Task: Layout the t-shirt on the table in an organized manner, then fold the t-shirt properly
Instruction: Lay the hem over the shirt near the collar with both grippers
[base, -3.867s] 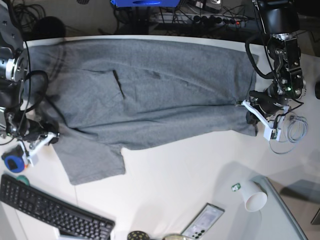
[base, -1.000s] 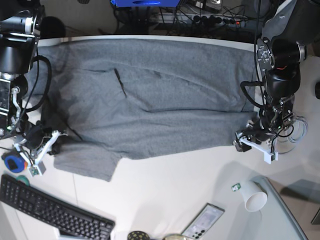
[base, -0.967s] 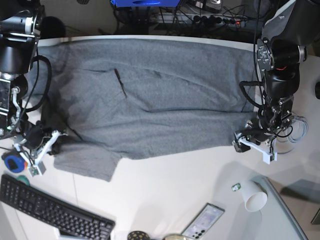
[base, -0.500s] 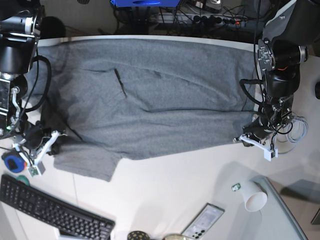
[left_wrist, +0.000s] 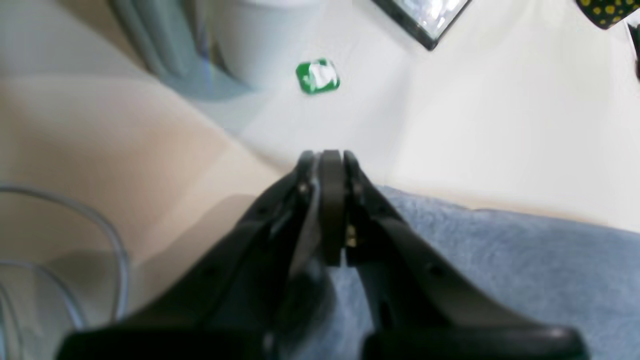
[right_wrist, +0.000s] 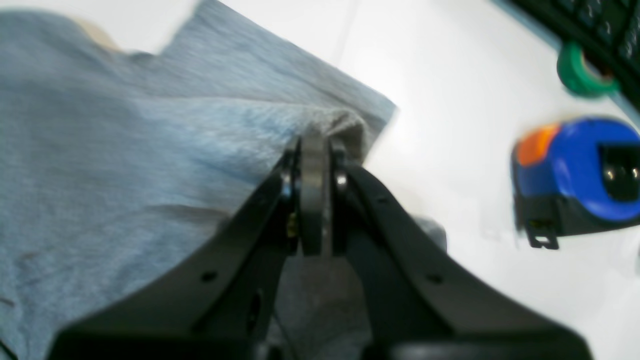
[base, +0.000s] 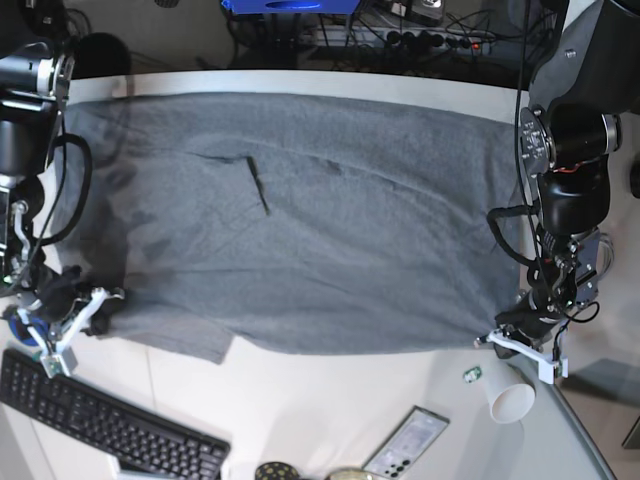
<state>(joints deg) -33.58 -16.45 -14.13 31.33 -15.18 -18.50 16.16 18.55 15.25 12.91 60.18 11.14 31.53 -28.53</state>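
Clearly the laying-out step is in hand, not the folding. Starting at the left of the base view, the right claw (base: 72, 322) is clamped on a bunched corner of the t-shirt (base: 300, 220); the right wrist view shows grey cloth puckered between its closed jaws, with a blue tape measure (right_wrist: 575, 175) just beside on the white tabletop (base: 330, 410). Moving across, the t-shirt lies spread over most of the far half of the tabletop, its long axis running left to right across the view, one short flap of cloth poking toward the keyboard (base: 100, 420) at the lower left. A small crease sits in the upper middle. I cannot tell from here which end is the neck. At the right, the left claw (base: 520, 340) is shut at the near right corner; its wrist view shows cloth beside the jaws, so I judge it is pinching the hem. Next, I'd say, both arms need to set the near edge down flat and let go.
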